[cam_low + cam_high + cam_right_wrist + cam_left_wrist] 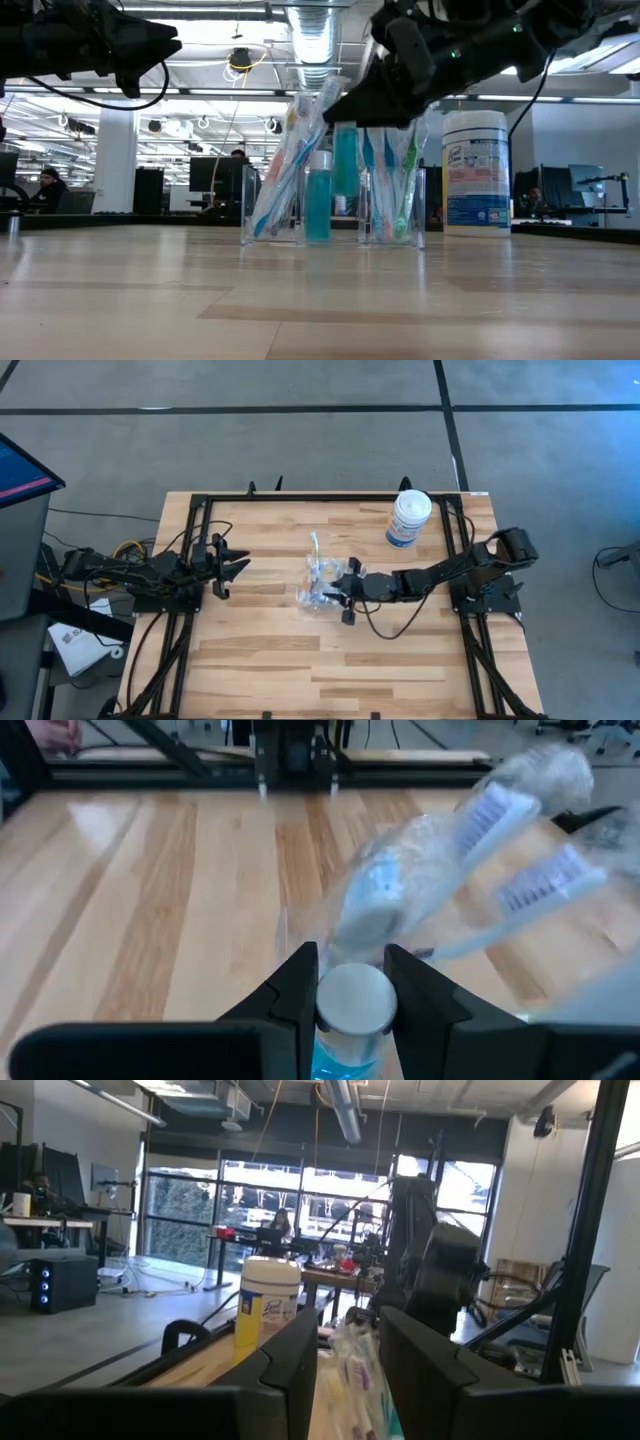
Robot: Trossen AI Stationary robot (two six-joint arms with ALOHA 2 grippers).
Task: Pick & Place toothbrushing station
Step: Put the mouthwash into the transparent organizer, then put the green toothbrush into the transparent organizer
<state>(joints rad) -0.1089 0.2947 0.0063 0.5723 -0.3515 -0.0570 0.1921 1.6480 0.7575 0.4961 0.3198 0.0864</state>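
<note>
The toothbrushing station [318, 582] stands mid-table: clear plastic cups [268, 205] holding wrapped white-and-blue toothbrushes [500, 870], which lean against the rims. A blue tube [318, 205] stands upright between the cups. My right gripper [350, 962] reaches in from the right [346, 592], shut on a small tube with a white cap and blue body [345, 158]. My left gripper [236, 567] waits open at the table's left, above the table [347, 1330], with nothing between its fingers. My right gripper pinches the small tube at its white cap end [355, 1002] between the two fingers, one on each side of the cap. The fingers slant down from the table's right side. The blue body [340, 1060] hangs below them, its lower end above the table among the cups.
A large white tub with a blue label [408, 518] stands at the far right of the table, behind the station [475, 170]. Black frame rails [330, 498] run along the table's far and side edges. Bare wood lies near the front edge.
</note>
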